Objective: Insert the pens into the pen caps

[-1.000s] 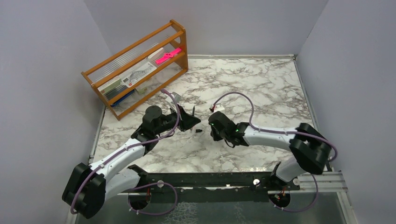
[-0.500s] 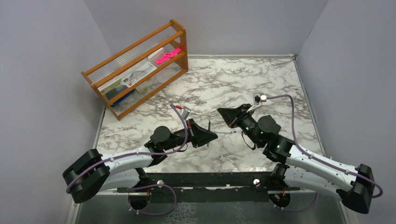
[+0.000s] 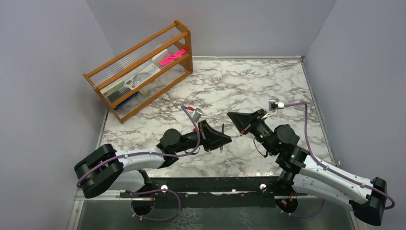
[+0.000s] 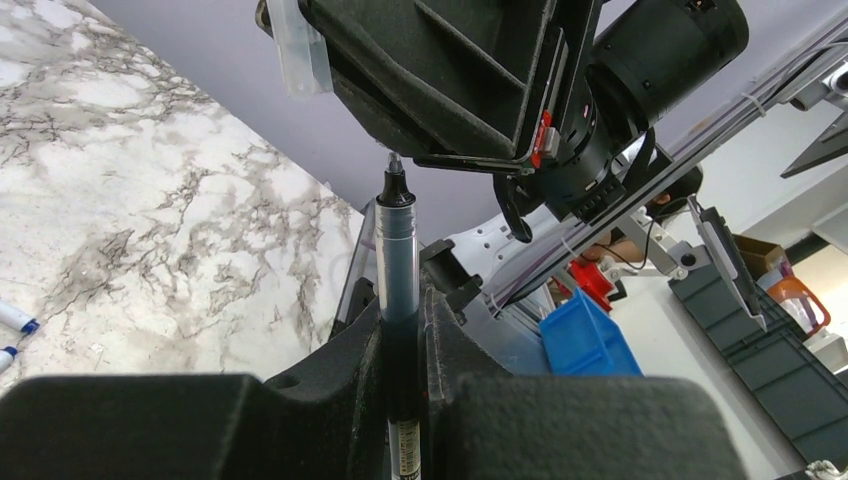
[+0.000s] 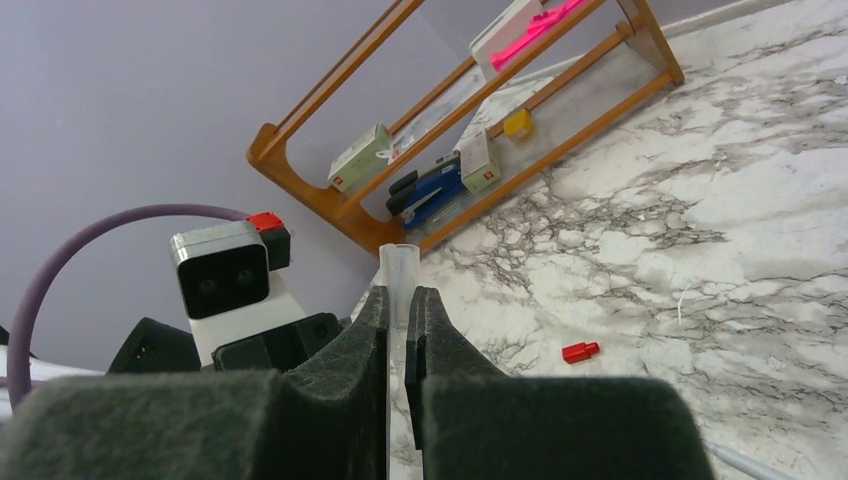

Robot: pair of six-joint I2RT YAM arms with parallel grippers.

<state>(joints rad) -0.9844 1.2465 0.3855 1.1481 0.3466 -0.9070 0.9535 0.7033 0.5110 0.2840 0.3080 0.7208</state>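
Note:
My left gripper (image 3: pixel 225 139) is shut on a dark-barrelled pen (image 4: pixel 397 250), which stands upright between the fingers (image 4: pixel 403 305) with its tip bare. My right gripper (image 3: pixel 231 116) is shut on the clear pen cap (image 5: pixel 400 268), whose open end sticks out past the pads. In the left wrist view the right gripper hangs just above the pen tip, with the clear cap (image 4: pixel 298 52) off to the upper left of the tip. A red cap (image 5: pixel 580 351) lies on the marble. A white pen (image 3: pixel 235 136) lies on the table between the grippers.
A wooden rack (image 3: pixel 143 67) with a flat pink object (image 3: pixel 172 56) and boxes stands at the back left. Two more pen ends (image 4: pixel 12 320) lie at the left edge of the left wrist view. Grey walls enclose the marble table (image 3: pixel 268 81).
The left arm has swung toward the near middle. The left gripper has moved right with its pen, and the right gripper has risen and now faces it at close range.

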